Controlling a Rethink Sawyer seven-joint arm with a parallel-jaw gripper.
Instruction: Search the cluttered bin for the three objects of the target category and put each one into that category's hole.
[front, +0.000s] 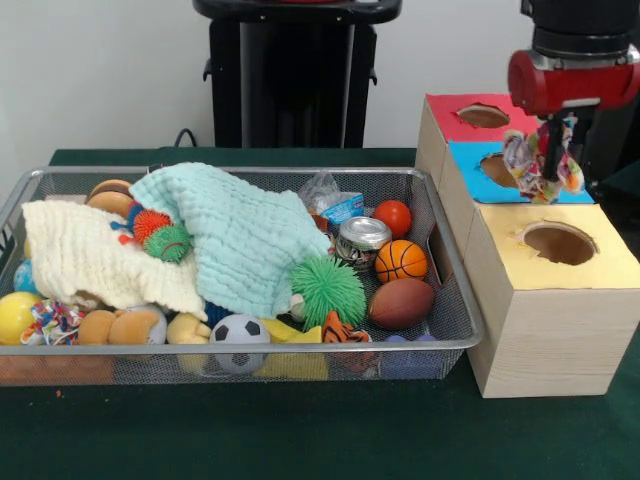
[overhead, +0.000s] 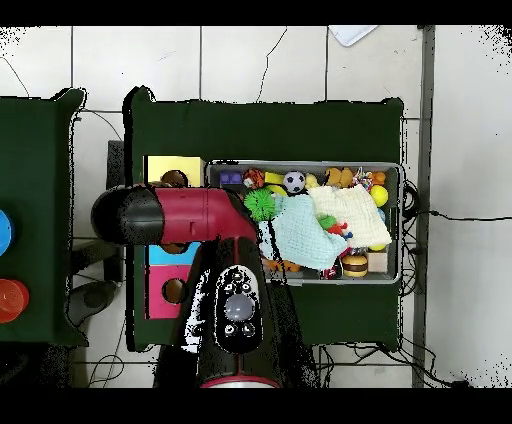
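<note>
My gripper (front: 549, 152) hangs from the red arm at the right, above the boxes. It is shut on a spotted white fabric piece (front: 528, 165), which dangles over the blue-topped box, just behind the yellow-topped box (front: 600, 262). The yellow top's round hole (front: 558, 243) is open and unobstructed; it also shows in the overhead view (overhead: 174, 179). The silver mesh bin (front: 400, 172) is full of toys. A second knotted spotted piece (front: 50, 322) lies at its front left corner. In the overhead view the arm (overhead: 170, 215) hides the gripper.
In the bin lie a mint cloth (front: 240, 230), a cream cloth (front: 90, 260), a green spiky ball (front: 328, 290), a basketball (front: 401, 260), a football (front: 400, 303) and a can (front: 362, 238). A red-topped box (front: 450, 122) and a blue-topped box (front: 470, 182) stand behind the yellow one.
</note>
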